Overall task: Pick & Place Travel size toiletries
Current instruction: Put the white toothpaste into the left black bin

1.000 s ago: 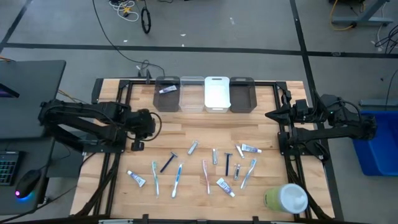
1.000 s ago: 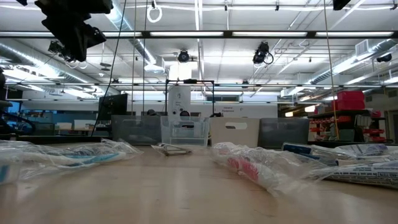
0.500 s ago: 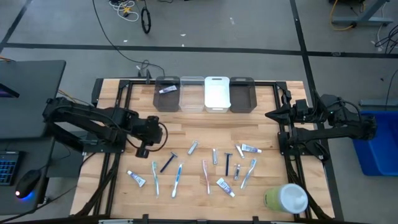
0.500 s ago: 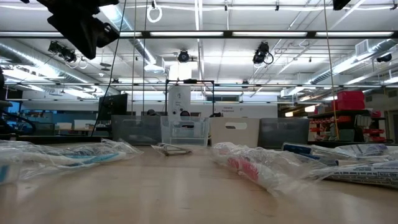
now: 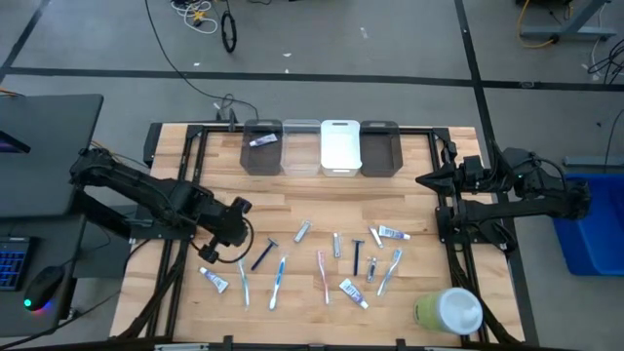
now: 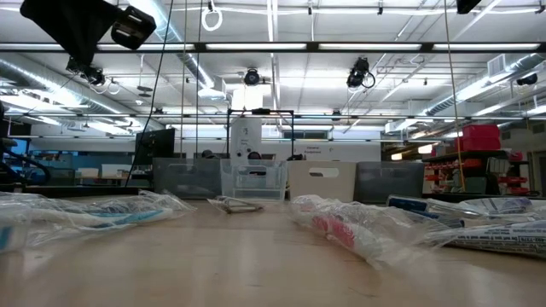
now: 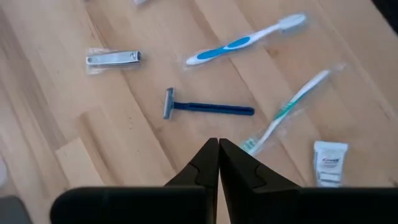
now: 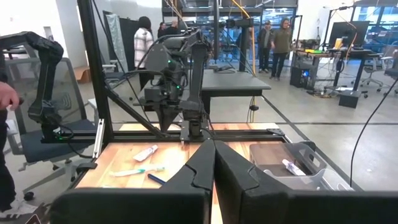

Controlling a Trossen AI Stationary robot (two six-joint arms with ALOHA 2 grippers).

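Left pincer (image 5: 209, 253) shut, empty, has swung from counter's (image 5: 292, 195) left side toward front-left items, now above blue razor (image 7: 208, 109); next grasp likely. Right pincer (image 5: 421, 180) shut, parked at right edge.

toiletries (image 5: 322, 258) | wrapped brushes, razors, tubes | flat, scattered | table's front half
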